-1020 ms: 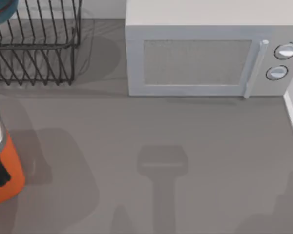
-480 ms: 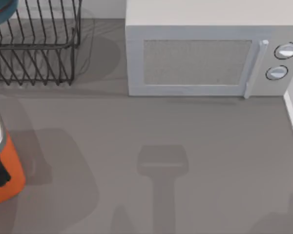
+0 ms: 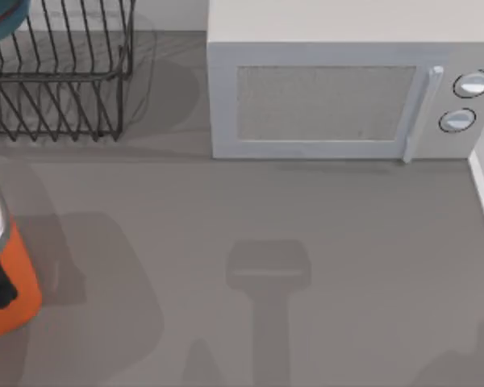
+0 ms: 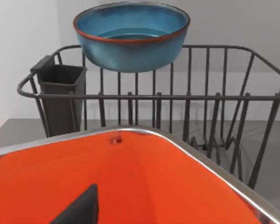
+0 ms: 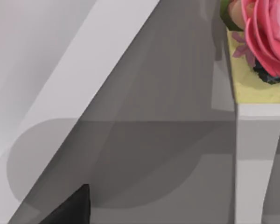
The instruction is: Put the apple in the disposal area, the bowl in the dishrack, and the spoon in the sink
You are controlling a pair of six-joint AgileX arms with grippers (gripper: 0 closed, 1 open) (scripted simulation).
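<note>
Bowl (image 4: 131, 36) sits up on the dishrack's (image 4: 186, 98) back wires, upright, rim level; its teal edge also peeps in at the top view's upper left corner (image 3: 2, 20); rack (image 3: 60, 76) stands at the table's back left; orange disposal area (image 3: 12, 298) at the left edge, its steel rim and orange inside close under the left wrist camera (image 4: 144, 186); a dark wedge low in each wrist view may be a fingertip; jaw state for either arm: cannot tell.

Risk, as a guess: bowl looks perched rather than nested; a knock from the left arm could tip it off the wires.

Grey tabletop (image 3: 306, 242); white microwave (image 3: 347, 89) at back; pink flower (image 5: 266, 32) on a pale box.
</note>
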